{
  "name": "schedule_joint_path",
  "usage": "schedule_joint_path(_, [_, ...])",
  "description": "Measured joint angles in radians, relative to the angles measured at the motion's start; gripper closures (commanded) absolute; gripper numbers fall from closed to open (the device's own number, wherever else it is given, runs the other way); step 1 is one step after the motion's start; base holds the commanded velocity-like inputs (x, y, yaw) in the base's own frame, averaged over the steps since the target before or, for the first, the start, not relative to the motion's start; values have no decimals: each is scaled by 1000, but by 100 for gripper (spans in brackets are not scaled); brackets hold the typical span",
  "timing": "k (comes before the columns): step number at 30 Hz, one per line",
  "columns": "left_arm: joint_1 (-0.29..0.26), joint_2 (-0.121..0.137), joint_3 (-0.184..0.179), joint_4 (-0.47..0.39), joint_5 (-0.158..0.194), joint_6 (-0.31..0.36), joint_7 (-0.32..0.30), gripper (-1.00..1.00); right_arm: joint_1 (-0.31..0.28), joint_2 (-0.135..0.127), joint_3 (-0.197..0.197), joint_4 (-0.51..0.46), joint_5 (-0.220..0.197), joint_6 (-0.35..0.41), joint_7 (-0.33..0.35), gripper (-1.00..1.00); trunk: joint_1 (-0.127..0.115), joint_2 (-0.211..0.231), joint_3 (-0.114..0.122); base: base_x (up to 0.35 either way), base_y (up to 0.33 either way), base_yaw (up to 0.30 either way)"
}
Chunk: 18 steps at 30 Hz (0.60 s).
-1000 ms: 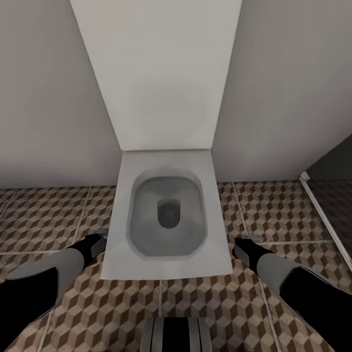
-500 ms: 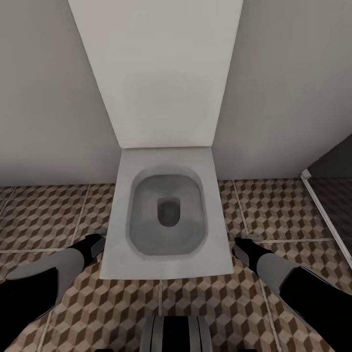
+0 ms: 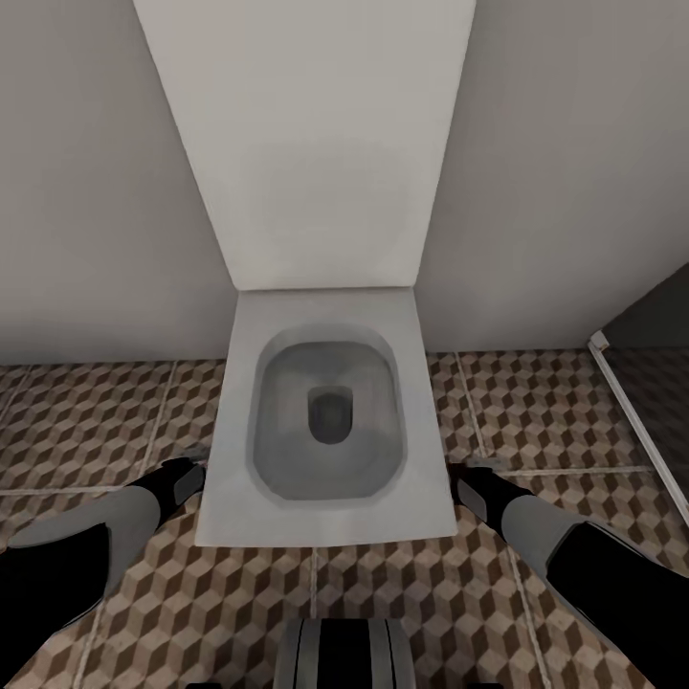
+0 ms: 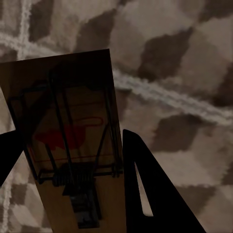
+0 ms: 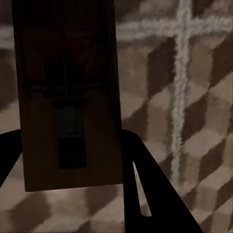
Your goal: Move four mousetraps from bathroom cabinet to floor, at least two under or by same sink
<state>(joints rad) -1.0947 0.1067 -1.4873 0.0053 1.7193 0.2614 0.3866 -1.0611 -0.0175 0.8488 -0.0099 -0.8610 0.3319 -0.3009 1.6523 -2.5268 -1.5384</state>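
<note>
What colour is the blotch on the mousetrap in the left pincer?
Red, on the mousetrap; clearest in the left wrist view.

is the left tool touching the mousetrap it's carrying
Touching. The left wrist view shows the mousetrap wedged between the dark fingers of the left tool, with no gap at either edge, above the bathroom floor.

Cube-patterned bathroom floor (image 3: pixel 115 421) in brown, beige and grey, crossed by pale grout lines, running up to a plain grey wall (image 3: pixel 86 191). Standing on it against that wall, a white toilet (image 3: pixel 325 431) with lid raised and bowl open. At the far right, a pale threshold strip (image 3: pixel 636 431) bounding a darker floor area (image 3: pixel 670 392). Seen close in both wrist views, the same tiling (image 4: pixel 184 87) (image 5: pixel 194 121), grout lines crossing.
</note>
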Motion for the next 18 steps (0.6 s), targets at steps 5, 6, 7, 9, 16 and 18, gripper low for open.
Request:
schedule_joint_path(5, [0,1,-1,-1,-2,1,-1,100,0,1,1,0,0,0,10,100,0,0,0,0,0,0])
schedule_joint_path(6, [0,1,-1,-2,-3,1,-2,100,0,1,1,0,0,0,10,100,0,0,0,0,0,0])
schedule_joint_path(7, [0,0,-1,-2,-3,2,-2,100,0,1,2,0,1,0,11,100,0,0,0,0,0,0])
schedule_joint_path(9, [0,-1,-1,-4,-4,4,-2,100,0,1,2,0,1,-1,11,100,0,0,0,0,0,0])
schedule_joint_path(16, [-28,-6,1,-7,-5,152,2,100,0,3,5,0,2,-1,11,100,0,0,0,0,0,0])
schedule_joint_path(18, [-73,0,-2,-5,-7,262,2,100,0,4,5,0,2,0,11,100,0,0,0,0,0,0])
